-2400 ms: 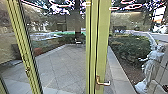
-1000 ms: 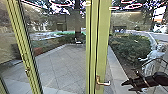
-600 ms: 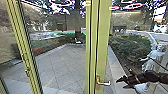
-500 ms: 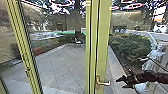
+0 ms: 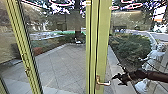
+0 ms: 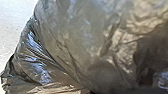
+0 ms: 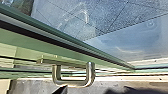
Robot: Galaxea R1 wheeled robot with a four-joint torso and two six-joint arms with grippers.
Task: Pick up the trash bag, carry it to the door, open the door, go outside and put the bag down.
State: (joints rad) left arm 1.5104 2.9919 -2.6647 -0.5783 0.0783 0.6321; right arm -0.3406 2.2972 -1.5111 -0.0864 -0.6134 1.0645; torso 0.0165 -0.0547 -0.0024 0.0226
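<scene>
The right gripper [image 5: 116, 80], on a dark jointed arm, has its fingertips spread apart with nothing between them, just beside the free end of the brass-coloured metal lever handle [image 5: 103, 83]. That handle sits low on the yellow-green door frame [image 5: 103, 45], reaching past its right edge. The crumpled, shiny dark plastic trash bag [image 6: 62, 42] lies close before the left wrist camera, a pale speckled surface [image 6: 12, 22] beyond its edge; I cannot tell whether the left gripper has hold of it, or how far open that gripper is. Past the glass spreads grey tiled paving [image 5: 62, 62], bordered by a leafy green hedge [image 5: 131, 47].
</scene>
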